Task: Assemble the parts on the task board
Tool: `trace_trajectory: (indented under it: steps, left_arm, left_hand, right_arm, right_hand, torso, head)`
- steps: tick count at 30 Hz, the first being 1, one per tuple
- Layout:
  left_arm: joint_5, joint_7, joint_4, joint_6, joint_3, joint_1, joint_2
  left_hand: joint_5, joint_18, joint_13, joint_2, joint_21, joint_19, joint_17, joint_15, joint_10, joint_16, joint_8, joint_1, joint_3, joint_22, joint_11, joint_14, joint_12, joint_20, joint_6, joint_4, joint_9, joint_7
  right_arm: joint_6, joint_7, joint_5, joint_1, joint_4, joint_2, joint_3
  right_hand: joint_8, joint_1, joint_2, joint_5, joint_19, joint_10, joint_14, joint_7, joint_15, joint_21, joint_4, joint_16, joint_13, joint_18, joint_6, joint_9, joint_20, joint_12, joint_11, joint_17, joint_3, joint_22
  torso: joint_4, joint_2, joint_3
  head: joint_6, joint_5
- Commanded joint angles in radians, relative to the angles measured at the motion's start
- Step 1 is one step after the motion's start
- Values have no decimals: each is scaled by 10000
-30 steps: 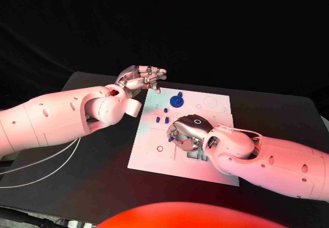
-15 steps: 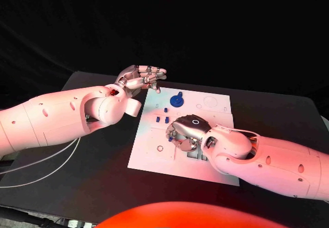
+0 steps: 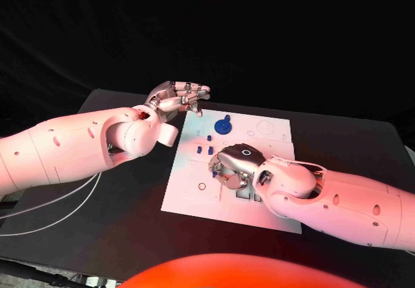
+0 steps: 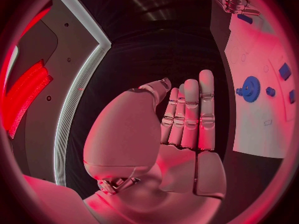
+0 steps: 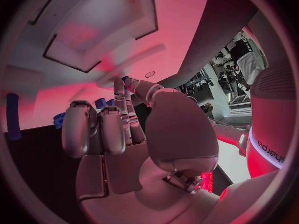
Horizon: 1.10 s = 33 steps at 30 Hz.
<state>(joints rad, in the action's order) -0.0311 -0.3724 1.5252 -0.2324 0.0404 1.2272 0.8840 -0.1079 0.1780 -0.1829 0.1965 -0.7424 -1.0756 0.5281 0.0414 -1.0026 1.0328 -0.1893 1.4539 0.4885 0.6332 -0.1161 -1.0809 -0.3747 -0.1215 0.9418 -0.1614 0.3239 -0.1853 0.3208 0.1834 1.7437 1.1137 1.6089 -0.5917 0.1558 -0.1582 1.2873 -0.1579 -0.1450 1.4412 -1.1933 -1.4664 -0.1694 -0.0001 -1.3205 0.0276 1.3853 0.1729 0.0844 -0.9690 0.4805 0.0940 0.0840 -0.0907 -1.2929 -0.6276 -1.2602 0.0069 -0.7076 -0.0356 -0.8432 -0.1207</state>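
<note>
Right robot hand (image 3: 236, 163) is hovering over the task board (image 3: 192, 198) centre, fingers curling down; whether I am pinching a part, I cannot tell. Risk: misalignment could be jamming or dropping it. Left robot hand (image 3: 177, 96) is idling released, beyond the board's far-left corner. Blue gear (image 3: 223, 127) is standing far-centre.

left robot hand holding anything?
No. The left robot hand is empty: fingers straight and together, nothing in the palm, beside the task board.
</note>
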Motion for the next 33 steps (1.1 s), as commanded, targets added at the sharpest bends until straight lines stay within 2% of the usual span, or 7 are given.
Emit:
trace_trajectory:
  steps: [1,12,19,24,25,26,33]
  left_arm:
    - [-7,-39,30,186,-9,6,1]
    - [-8,-22,34,212,-7,6,39]
    - [-8,-18,44,234,-5,5,78]
    - [-8,-25,57,293,-4,5,89]
    - [-8,-32,62,314,-3,5,94]
    - [-8,-35,64,320,-3,5,96]
    - [-8,-51,55,384,-2,4,90]
  left_hand:
    - [38,57,-9,5,31,20,-10,-12,54,-8,-10,-39,1,-8,-8,80,-37,-31,-53,55,-17,16]
    - [38,57,-9,5,31,20,-10,-12,54,-8,-10,-39,1,-8,-8,80,-37,-31,-53,55,-17,16]
    - [38,57,-9,5,31,20,-10,-12,54,-8,-10,-39,1,-8,-8,80,-37,-31,-53,55,-17,16]
    - [39,58,-12,-4,38,18,-12,-12,58,-3,-19,-41,5,-13,-5,83,-54,-33,-53,60,-17,20]
    - [39,58,-12,-4,38,18,-12,-12,58,-3,-19,-41,5,-13,-5,83,-54,-33,-53,60,-17,20]
    - [39,58,-12,-4,38,18,-12,-12,58,-3,-19,-41,5,-13,-5,83,-54,-33,-53,60,-17,20]
    - [40,59,-14,-3,41,18,-14,-12,58,-1,-23,-44,4,-14,-4,86,-61,-34,-51,61,-16,23]
  right_arm:
    - [-245,187,-51,-43,-92,-67,43]
    - [733,110,49,-5,608,-721,6]
    - [1034,60,-352,311,1274,-1677,-142]
    - [599,-52,-1232,701,1480,-2426,-233]
    - [332,-120,-1589,851,1475,-2699,-252]
    - [208,-157,-1681,908,1461,-2821,-259]
    - [-416,-413,-1639,1097,1119,-3273,-274]
  right_hand:
    - [126,8,-149,47,-37,230,-493,-45,112,78,-69,36,-90,-121,160,-38,112,-93,-85,15,-23,39]
    - [339,-174,-451,245,-91,632,-451,30,155,114,-153,45,-75,-96,559,-120,199,-47,-108,85,59,53]
    - [274,-242,-491,337,-107,707,-459,40,154,128,-233,88,-53,-91,471,-89,201,11,-107,56,123,57]
    - [253,-287,-565,295,-178,998,-432,-21,210,248,-294,31,-114,-64,453,-80,228,-61,-180,186,184,182]
    - [299,-440,-701,-52,-259,1244,-411,-34,240,391,-414,8,-179,-27,553,-94,261,-107,-202,254,401,333]
    - [313,-442,-724,-93,-309,1342,-391,-48,246,482,-427,-31,-206,-5,582,-98,273,-125,-222,326,464,432]
    - [452,-475,-838,-244,-549,1881,-281,44,241,950,-593,-166,-342,106,903,-141,290,-91,-205,589,1186,903]
  torso:
    - [-7,-5,6]
    - [-14,2,15]
    - [-22,1,-1]
    - [-15,-1,-3]
    - [-14,6,-11]
    - [-14,6,-12]
    - [-33,22,-6]
  head:
    - [5,-7]
    - [55,41]
    - [143,137]
    - [203,257]
    - [218,295]
    - [218,295]
    - [308,358]
